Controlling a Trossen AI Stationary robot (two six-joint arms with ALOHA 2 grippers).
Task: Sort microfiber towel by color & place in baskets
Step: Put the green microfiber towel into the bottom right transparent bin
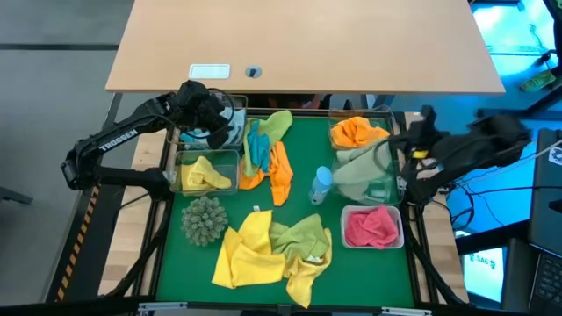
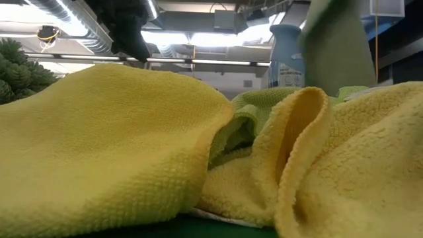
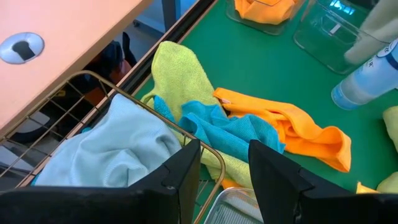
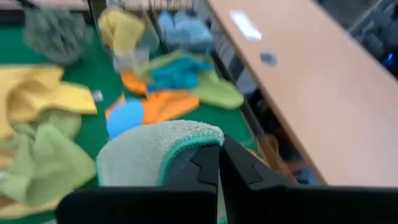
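Left gripper (image 3: 224,180) positioned at 10 o'clock of the green mat (image 1: 303,167), above the wire basket (image 3: 205,146) holding a light blue towel (image 3: 115,146); fingers (image 3: 273,171) spread apart, nothing between them. Right gripper (image 4: 217,165) positioned at 3 o'clock of the mat, fingers clamped together on a light green towel (image 4: 146,155), with the cloth draped over the clear basket (image 1: 373,180) just below the orange one. Yellow towel in basket (image 1: 206,173) at 9 o'clock, directly below the wire basket. Orange towel in basket (image 1: 358,132) at 2 o'clock. Pink towel in white basket (image 1: 371,226) at 4 o'clock. Loose pile (image 1: 268,151) at 12 o'clock of the mat centre: one green, one blue and one orange cloth, overlapping. Second loose pile at 6 o'clock: yellow towel (image 1: 246,250) overlapping a green towel (image 1: 303,237), with a further yellow cloth beneath. Spiky grey-green ball (image 1: 204,219) at 8 o'clock, just beside the yellow pile. Small light-blue bottle (image 1: 321,184) near the mat centre, between the 12 o'clock pile and the clear basket. Low view filled mostly by the yellow and green pile, close to the lens.
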